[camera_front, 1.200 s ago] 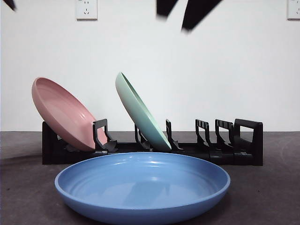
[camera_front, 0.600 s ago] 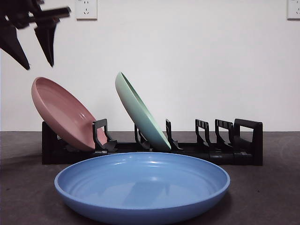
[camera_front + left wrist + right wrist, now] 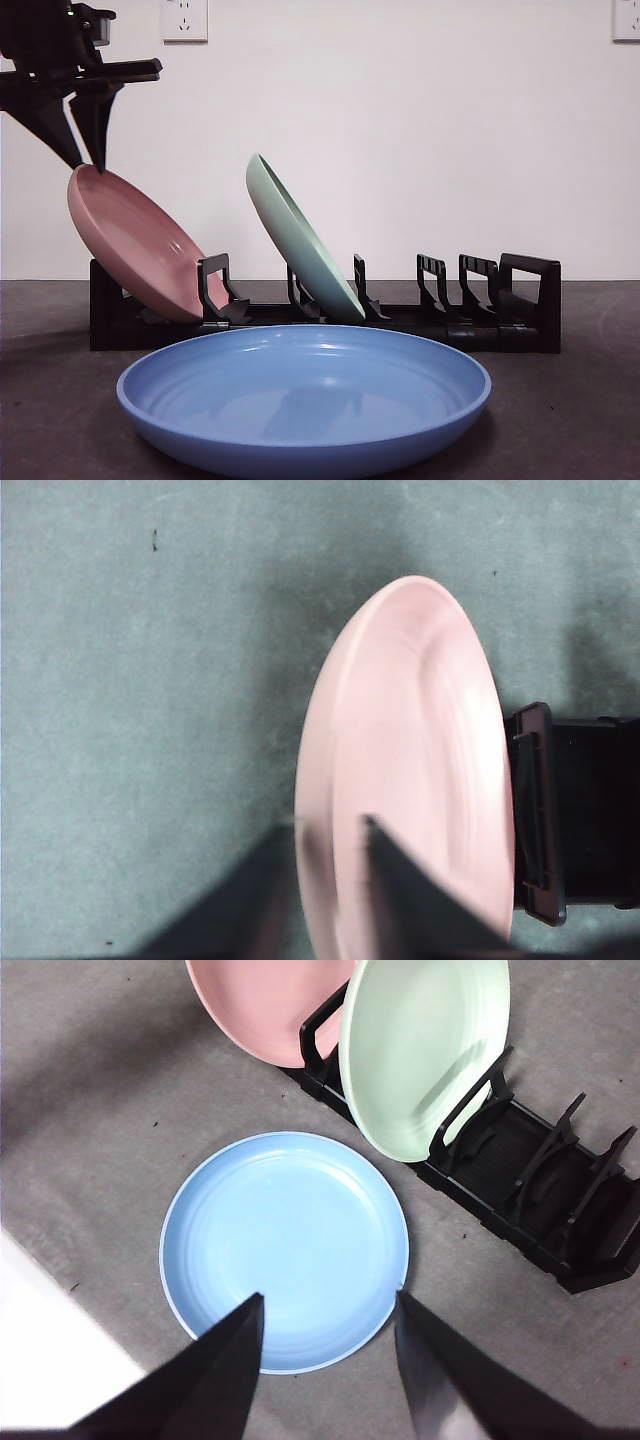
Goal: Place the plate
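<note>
The left gripper (image 3: 85, 150) is hanging at the upper left of the front view, its jaws parted and straddling the top rim of the pink plate (image 3: 135, 245); in the left wrist view (image 3: 330, 860) the rim is showing between the two jaws, though whether they are touching it I cannot tell. That pink plate is leaning in the leftmost slot of the black rack (image 3: 480, 315), with the green plate (image 3: 300, 240) leaning in a slot near the middle. So two plates are sitting racked, and the slots at the right of the rack are standing free. The blue plate (image 3: 300, 395) is lying flat on the table (image 3: 60, 420) at lower centre, in front of the rack, not yet placed. The right gripper (image 3: 325, 1320) is hovering high above it, jaws apart and holding nothing.
</note>
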{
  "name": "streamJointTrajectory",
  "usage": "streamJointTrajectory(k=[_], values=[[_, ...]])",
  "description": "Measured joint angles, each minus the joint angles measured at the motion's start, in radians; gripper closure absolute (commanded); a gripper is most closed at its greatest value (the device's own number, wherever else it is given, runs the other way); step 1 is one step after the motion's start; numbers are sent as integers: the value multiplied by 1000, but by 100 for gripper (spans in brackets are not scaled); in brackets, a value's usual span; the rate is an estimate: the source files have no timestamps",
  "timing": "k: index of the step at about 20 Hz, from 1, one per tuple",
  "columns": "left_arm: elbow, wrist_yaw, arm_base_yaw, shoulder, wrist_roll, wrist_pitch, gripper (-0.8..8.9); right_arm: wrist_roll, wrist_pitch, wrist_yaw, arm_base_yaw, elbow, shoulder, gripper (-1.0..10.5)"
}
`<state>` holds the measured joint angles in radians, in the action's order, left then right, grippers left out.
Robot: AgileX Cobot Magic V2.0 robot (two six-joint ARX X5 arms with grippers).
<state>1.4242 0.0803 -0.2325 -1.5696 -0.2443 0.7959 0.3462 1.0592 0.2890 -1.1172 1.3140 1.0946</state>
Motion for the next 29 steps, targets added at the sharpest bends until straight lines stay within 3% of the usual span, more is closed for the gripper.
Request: streamJointTrajectory(k=[11, 20, 29], values=[[8, 8, 1, 0, 26, 0, 798, 3, 0, 1, 0, 0, 0, 740], [206, 73, 1, 21, 80, 199, 798, 3, 0, 3, 0, 0, -1, 740], [210, 71, 3, 182, 97, 376, 799, 3, 31, 139, 0, 0, -84, 740]])
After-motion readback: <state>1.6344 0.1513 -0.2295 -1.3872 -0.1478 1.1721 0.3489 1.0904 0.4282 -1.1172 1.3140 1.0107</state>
